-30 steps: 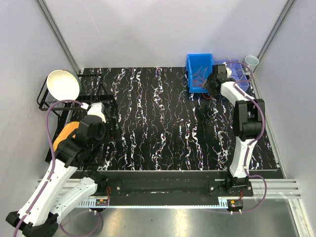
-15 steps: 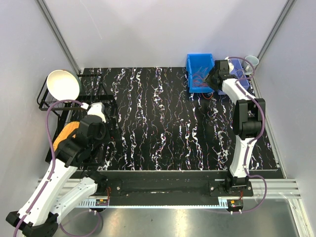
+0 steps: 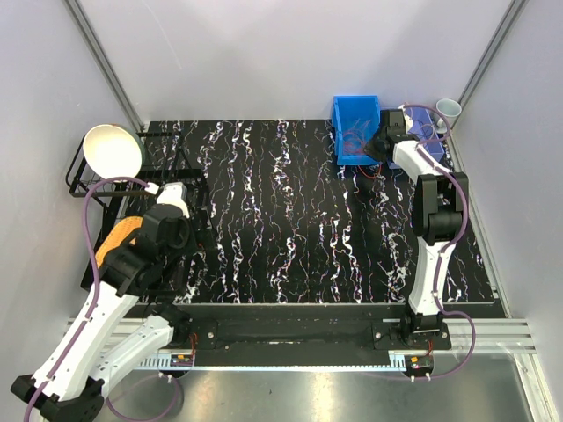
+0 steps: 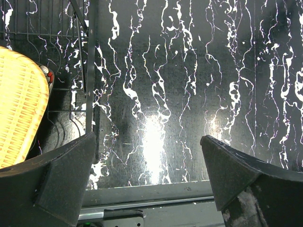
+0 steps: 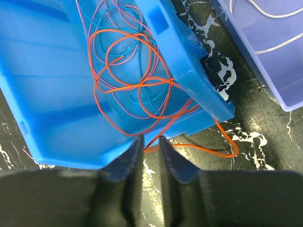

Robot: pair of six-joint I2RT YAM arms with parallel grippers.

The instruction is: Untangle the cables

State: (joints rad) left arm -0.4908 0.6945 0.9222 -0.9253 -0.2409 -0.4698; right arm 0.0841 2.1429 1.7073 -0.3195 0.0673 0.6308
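— At the far right corner of the desk (image 3: 281, 220), hanging the right hand (image 5: 149, 141) over the near lip of the blue bin (image 5: 47, 118), with fingers only a slit apart either side of the orange strand (image 5: 199, 147). Cannot tell whether pinching it yet.

— And finding the cables (image 5: 125, 71) where?

— Looping together inside the bin, orange, pink and light blue, with that one orange strand spilling over the lip onto the desk.

— Then, judging from that: pinching only the orange, low by the lip, and drawing it out slowly toward open desk, watching for pink and blue loops riding along or the bin dragging.

— Crowding against anything?

— Working just beside a pale purple tray (image 5: 265, 56) on the bin's right, and near a cup (image 3: 449, 108) beyond that. Probably risking a snag on the bin's notched wall, too.

— And the left hand (image 4: 151, 179)?

— Gaping wide over bare desk, well apart from the bin, next to a wire rack (image 4: 80, 47) and a yellow woven piece (image 4: 19, 109). Holding nothing.
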